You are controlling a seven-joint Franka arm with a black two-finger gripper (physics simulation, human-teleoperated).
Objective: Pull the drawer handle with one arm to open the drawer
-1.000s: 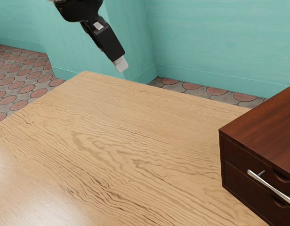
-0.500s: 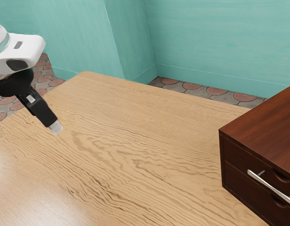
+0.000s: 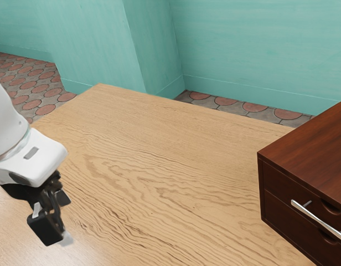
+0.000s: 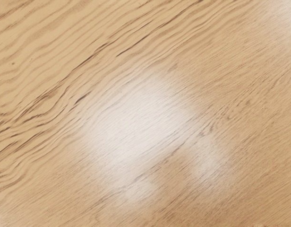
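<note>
Hanging low at the exterior view's lower left, the tool (image 3: 53, 231) sits just above the bench (image 3: 159, 160), under the white end of the arm (image 3: 21, 158). From this angle I cannot tell whether it stands wide or narrow, and nothing shows in its hold. In the wrist view there is bare wood grain of the bench (image 4: 51, 56) with a pale patch of glare, which fits a hand pointing down at the surface.

The drawer (image 3: 295, 194) is in a dark brown cabinet (image 3: 314, 144) at the exterior view's right edge, well apart from the tool, with most of the bench between them. The drawer looks shut, its front flush with the cabinet. Its handle (image 3: 319, 220) is a slim metal bar standing off the front on two short posts, partly cut off by the picture's edge.

The bar should be stiff and smooth, so probably slippery. The best hold is likely at its middle, gripped across its thickness between the posts. The drawer should slide straight out, so the pull ought to be level and square to the front. The task is barely begun.
</note>
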